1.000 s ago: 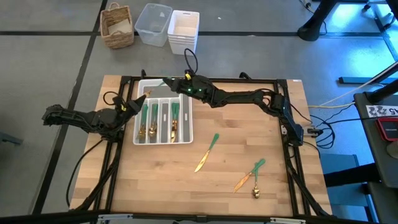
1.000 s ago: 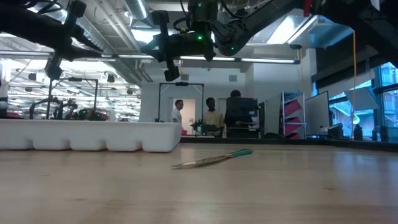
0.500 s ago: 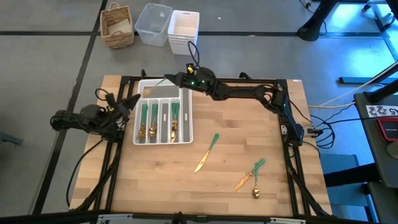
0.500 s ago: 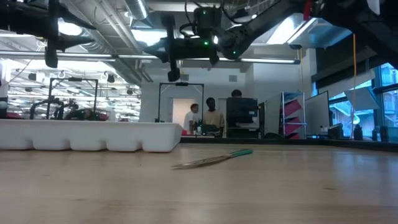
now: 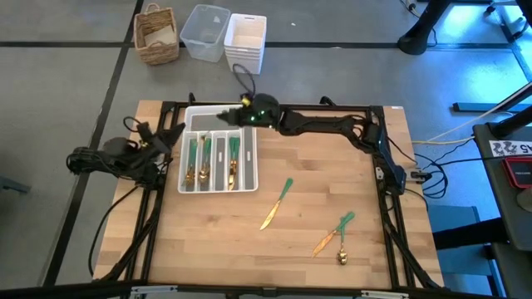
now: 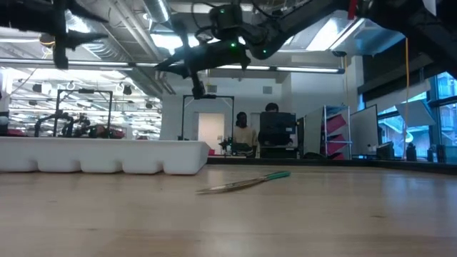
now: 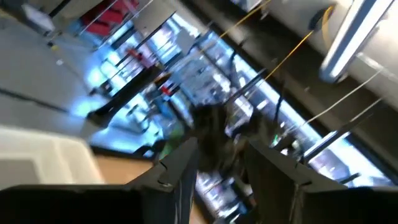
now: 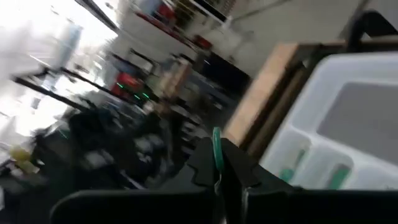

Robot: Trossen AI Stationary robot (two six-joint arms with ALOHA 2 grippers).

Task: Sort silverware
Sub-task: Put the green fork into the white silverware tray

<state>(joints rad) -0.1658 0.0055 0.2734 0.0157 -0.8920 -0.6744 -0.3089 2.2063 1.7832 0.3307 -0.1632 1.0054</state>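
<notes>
Both wrist views motion-blurred. Right wrist view: a slim green handle point(image 8: 216, 149) sits between the right pincer's point(image 8: 219, 177) fingers, its head hidden, so fork, spoon or knife cannot be told. Left wrist view: room beyond the left pincer point(image 7: 221, 163) smeared, nothing readable. High view: pieces in the white tray point(image 5: 249, 178) too small to sort by type. Low view: tray point(image 6: 107, 165) wall hides its contents; both arms cut off by the top edge.

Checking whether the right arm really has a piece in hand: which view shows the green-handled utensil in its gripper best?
The right wrist view: the green handle stands pinched between the shut right gripper. The high view gives only a speck there; the low and left wrist views don't show it.
</notes>
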